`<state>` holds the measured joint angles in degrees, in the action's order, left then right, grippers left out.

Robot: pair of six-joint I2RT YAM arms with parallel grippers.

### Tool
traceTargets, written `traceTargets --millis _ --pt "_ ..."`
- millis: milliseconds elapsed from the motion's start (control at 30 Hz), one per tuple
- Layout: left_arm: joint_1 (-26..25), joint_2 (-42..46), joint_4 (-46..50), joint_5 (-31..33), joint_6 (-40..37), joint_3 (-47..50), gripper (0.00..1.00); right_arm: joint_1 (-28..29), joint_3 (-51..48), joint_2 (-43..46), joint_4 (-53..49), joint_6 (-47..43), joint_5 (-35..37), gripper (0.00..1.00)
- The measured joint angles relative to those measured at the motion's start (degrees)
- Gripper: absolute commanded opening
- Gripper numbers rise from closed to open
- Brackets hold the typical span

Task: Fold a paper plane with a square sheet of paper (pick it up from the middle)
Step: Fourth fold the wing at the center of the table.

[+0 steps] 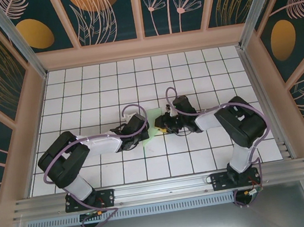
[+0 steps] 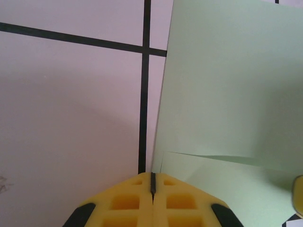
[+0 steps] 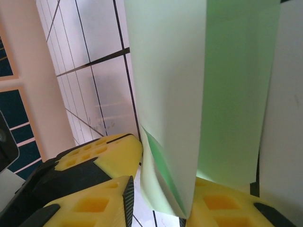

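Folding is under way, we judge, and not finished: no dart shape shows. Nearest us, at the centre of the desk (image 1: 81, 89), the left pincer (image 2: 152, 187) has its jaws pressed together on the paper. Its tips are down at the 9 o'clock edge of the square sheet of paper (image 1: 154, 124), where a small flap lies folded over. Just toward 3 o'clock, the right pincer (image 3: 165, 165) stands spread, a finger on either side of a raised fold. A gap shows beside one finger, so we see no pinch.

The sheet lies between the two pincers, partly flat, partly lifted. From overhead its long axis runs roughly from 7 o'clock to 1 o'clock. We cannot tell which end will be the nose.

Next, we think, the right pincer must nip the raised fold and lay it over squarely while the left pins the edge.
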<state>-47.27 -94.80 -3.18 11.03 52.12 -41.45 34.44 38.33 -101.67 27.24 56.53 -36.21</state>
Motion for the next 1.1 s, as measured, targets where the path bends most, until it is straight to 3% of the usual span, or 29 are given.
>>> traceTargets --millis 167,367,500,733,867,967,1100 --pt "0.0 2.03 1.2 0.28 -0.02 0.0 0.06 -1.03 0.0 -1.44 1.33 -0.09 -1.27 0.15" --pt "0.02 8.09 3.19 1.79 -1.22 -0.24 0.2 -2.49 -0.61 0.74 1.46 -0.76 -0.35 0.02" --pt "0.11 13.44 3.61 2.6 -3.04 -0.44 0.3 -2.51 -0.81 7.72 -2.89 -2.67 2.6 0.01" --pt "0.11 20.92 -0.22 2.8 -6.69 0.15 0.59 -2.54 0.37 20.5 -12.74 -5.18 10.91 0.01" --pt "0.11 22.45 -4.44 2.62 -8.35 1.44 0.71 -2.54 0.94 20.63 -16.5 -4.72 13.29 0.0" --pt "0.11 22.27 -7.58 1.14 -9.94 2.86 0.74 -2.54 0.94 18.78 -18.16 -3.13 13.9 0.0" --pt "0.11 20.83 -13.99 -3.76 -14.62 6.29 0.85 -2.54 0.94 16.06 -18.97 0.04 13.94 0.0"
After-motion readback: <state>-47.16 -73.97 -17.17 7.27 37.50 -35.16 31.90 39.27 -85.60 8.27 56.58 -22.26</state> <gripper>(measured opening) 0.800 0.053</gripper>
